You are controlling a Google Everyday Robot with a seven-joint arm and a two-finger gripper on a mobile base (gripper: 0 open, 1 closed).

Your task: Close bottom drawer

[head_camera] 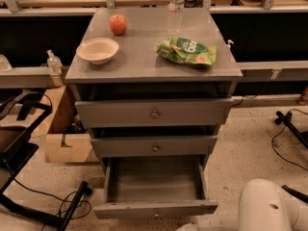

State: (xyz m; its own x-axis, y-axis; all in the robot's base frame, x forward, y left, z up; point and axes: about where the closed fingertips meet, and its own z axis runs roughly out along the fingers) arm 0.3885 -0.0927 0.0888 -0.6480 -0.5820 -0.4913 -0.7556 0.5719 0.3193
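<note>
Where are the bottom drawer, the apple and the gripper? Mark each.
bottom drawer (144, 209): camera view, its pulled-out front panel.
apple (118, 24): camera view, its middle.
gripper (186, 226): camera view, at the bottom edge, below the drawer front.

Grey btm drawer (144, 209), narrowest front, pulled fully out; gripper off-frame.

You cannot see the gripper: the white moulded robot arm (262, 206) runs out of view at the bottom edge, just beside the front of the open grey wooden bottom drawer (154, 209). The clear plastic water bottle (175, 6) is cut off at the top edge.
</note>
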